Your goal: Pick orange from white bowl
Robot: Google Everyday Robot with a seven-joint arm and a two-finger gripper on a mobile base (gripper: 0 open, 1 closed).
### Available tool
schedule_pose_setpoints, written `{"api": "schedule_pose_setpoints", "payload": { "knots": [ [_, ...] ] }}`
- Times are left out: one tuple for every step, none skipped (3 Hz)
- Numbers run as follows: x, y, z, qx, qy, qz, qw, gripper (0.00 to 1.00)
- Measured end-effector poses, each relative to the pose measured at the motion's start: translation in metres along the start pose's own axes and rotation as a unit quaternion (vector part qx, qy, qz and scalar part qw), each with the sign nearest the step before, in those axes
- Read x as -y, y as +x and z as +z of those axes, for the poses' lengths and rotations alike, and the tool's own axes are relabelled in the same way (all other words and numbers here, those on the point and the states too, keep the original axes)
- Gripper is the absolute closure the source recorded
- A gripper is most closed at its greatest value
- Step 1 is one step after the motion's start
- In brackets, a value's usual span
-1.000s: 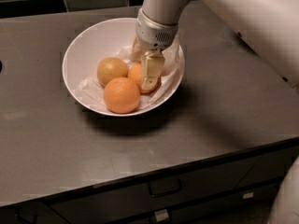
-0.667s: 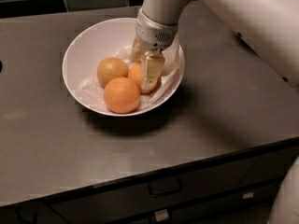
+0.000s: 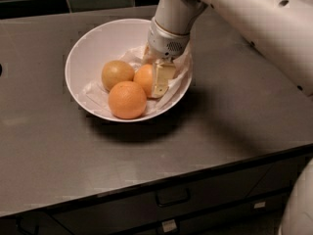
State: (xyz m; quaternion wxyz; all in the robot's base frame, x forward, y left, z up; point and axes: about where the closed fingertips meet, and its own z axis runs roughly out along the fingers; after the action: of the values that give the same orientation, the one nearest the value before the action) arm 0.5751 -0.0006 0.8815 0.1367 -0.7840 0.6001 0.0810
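The white bowl (image 3: 93, 38) stands on the grey counter, lined with crumpled white paper (image 3: 94, 91). It holds three fruits. The orange (image 3: 143, 77) lies at the middle right of the bowl, partly covered by my gripper. My gripper (image 3: 153, 83) reaches down into the bowl from the upper right and is open at the orange. One cream finger (image 3: 161, 80) is at the orange's right side, and the other finger is hidden behind it. The orange still rests in the bowl.
A larger paler orange fruit (image 3: 127, 100) lies at the bowl's front and a duller yellow-brown fruit (image 3: 117, 73) at its left, both touching the orange. My white arm (image 3: 254, 23) crosses the upper right. The counter's front edge (image 3: 161, 180) has drawers below; dark tiles stand behind.
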Motion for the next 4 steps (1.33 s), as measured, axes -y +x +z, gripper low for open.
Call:
{"api": "schedule_pose_setpoints", "payload": {
  "knots": [
    [0.002,0.003,0.006,-0.001,-0.002,0.002,1.0,0.36],
    [0.005,0.006,0.016,0.0,-0.01,0.003,0.9999,0.36],
    [0.006,0.006,0.024,0.001,-0.017,0.002,0.9999,0.36],
    [0.006,0.006,0.024,0.001,-0.017,0.002,0.9999,0.55]
  ]
}}
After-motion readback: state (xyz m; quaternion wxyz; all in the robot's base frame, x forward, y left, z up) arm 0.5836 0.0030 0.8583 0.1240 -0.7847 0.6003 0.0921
